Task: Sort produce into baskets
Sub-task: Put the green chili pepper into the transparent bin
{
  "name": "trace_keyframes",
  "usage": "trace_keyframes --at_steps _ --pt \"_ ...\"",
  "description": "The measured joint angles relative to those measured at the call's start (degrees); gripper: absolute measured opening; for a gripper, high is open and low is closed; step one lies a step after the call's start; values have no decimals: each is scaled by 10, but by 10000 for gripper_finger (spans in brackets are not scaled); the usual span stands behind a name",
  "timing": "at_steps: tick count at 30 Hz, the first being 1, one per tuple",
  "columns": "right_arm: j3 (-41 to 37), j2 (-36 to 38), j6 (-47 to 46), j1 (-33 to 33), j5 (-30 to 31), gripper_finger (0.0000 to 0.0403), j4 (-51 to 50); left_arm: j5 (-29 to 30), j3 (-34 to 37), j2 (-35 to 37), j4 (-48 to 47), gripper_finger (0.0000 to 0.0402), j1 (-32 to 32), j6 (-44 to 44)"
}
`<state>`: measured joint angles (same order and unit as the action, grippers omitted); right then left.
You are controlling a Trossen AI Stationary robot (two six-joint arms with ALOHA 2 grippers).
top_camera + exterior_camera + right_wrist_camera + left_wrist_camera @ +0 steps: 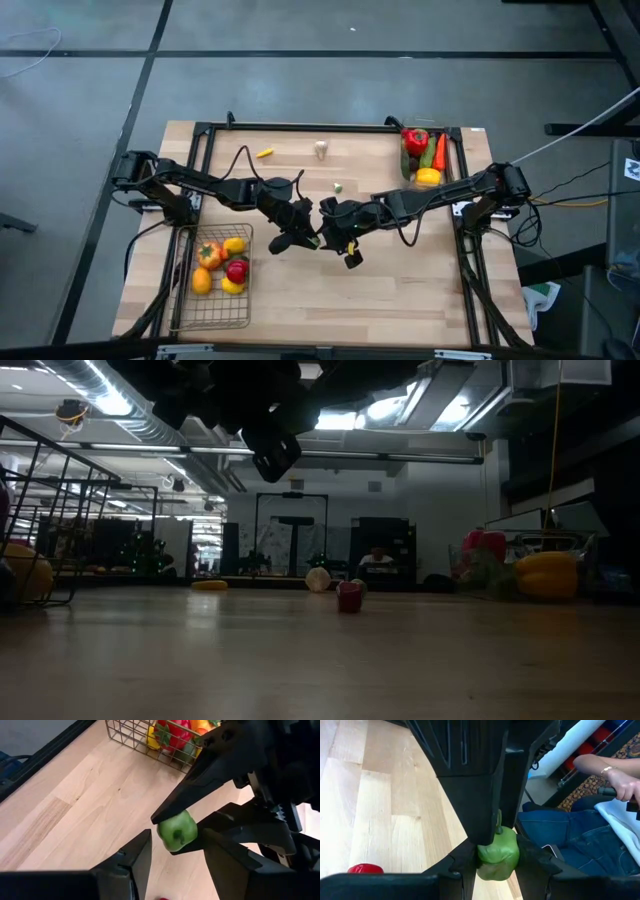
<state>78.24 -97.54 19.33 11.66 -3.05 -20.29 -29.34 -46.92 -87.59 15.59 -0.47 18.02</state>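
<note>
Over the middle of the table (400, 290) my two arms have met nose to nose, and my left claw (497, 865) is pinching a small green pepper (497, 852), one finger (462, 870) pressed against each side of it. My right claw (177, 837) faces it head-on with its fingers spread; the pepper sits just beyond the gap between them, and I can't tell whether they touch it. Both claws hang clear of the wood, and the pepper is up in the air with them. Down at my left, near the front edge, sits the wire basket (215, 310), holding yellow, orange and red pieces bunched at its far end. Across at the far right corner the clear bin (404, 160) holds a red pepper (415, 138), a carrot (440, 150) and a yellow piece (428, 177). Loose on the boards near the far edge lie a small yellow piece (264, 153) and a pale one (320, 150), with a tiny green bit (338, 186) a little closer to my claws. From table height I see a small red piece (349, 597) standing on the wood below the claws. Past the table edge a person sits in blue jeans, one hand (620, 780) on a dark handle.
</note>
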Motion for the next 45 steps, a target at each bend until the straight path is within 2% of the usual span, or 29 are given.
trace_keyframes --at_steps 17,32,45 --pt "0 0 0 0 0 171 0 0 0 0 0 111 0 0" --pt "0 0 0 0 -11 79 0 -1 0 0 -1 111 0 0" --pt "0 0 0 0 -11 73 3 -2 0 0 -1 111 0 -6"
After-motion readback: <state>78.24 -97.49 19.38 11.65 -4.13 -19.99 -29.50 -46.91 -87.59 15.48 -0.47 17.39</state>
